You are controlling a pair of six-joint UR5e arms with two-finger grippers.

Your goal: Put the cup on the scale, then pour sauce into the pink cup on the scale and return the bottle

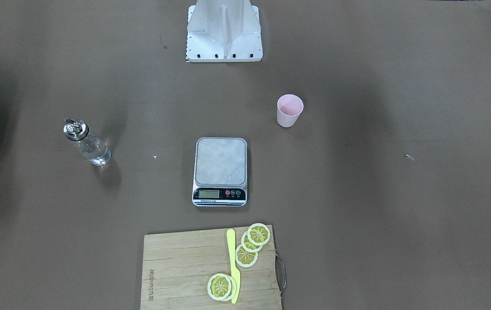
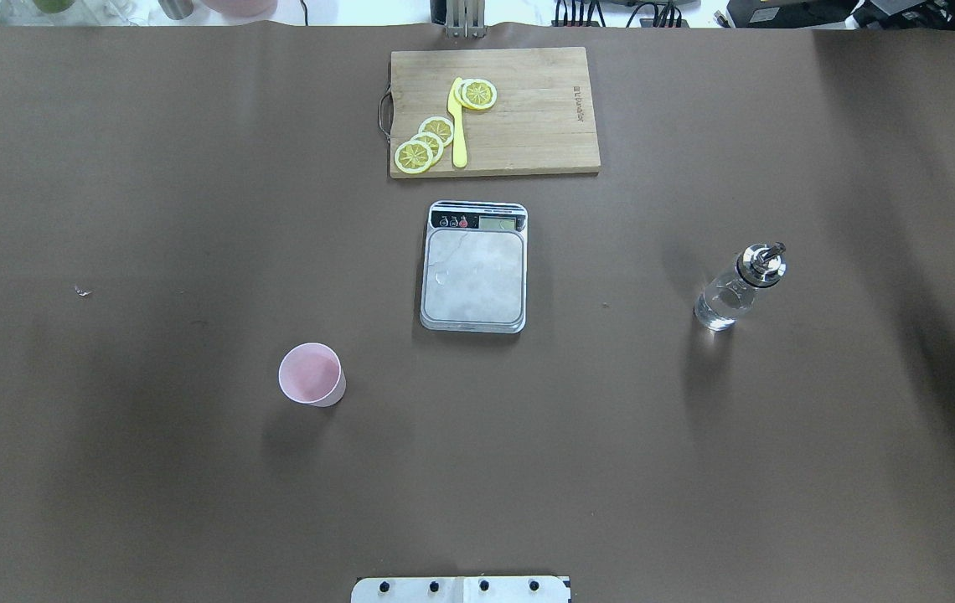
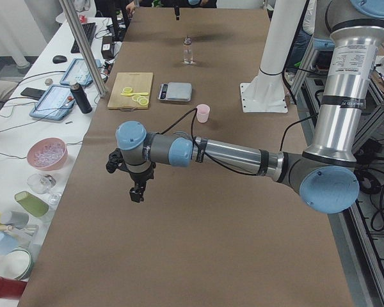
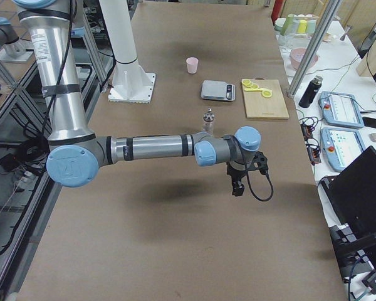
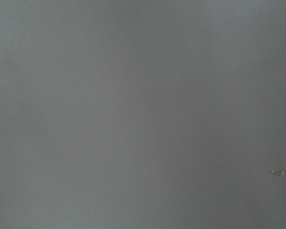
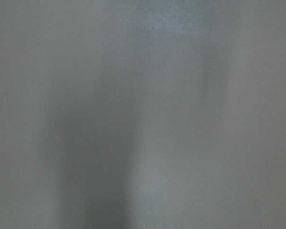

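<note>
At the far left end of the brown-covered table [image 2: 151, 209], the left gripper [image 3: 136, 192] hangs fingers-down over bare cover with nothing in its grasp. It shows only in a side view, so how wide its jaws stand cannot be told. Further right, the small pale pink plastic cup [image 2: 311, 374] stands upright, mouth up, on the cover nearer the robot's edge. It is well apart from the flat silver-grey kitchen scale [image 2: 474, 268] at the table's centre, with a broad band of cover between them. The scale's black display panel faces away from the robot, toward the rectangular wooden cutting board [image 2: 528, 126]. The board lies near the far edge, just beyond the scale but not touching it, and carries yellow lemon slices [image 2: 415, 156] and a yellow plastic knife [image 2: 458, 126]. The white pedestal base [image 1: 224, 30] sits at the robot's edge, in line with the scale. To the right, the small clear glass bottle [image 2: 733, 289] with a shiny metal pourer stands upright, well apart from the scale, the clear colourless sauce [image 2: 716, 308] visible through the glass. Beyond it, at the right end, the right gripper [image 4: 237, 187] hangs fingers-down above the cover, carrying nothing; whether its jaws are parted or closed cannot be told. Both wrist cameras see only blurred cover.
</note>
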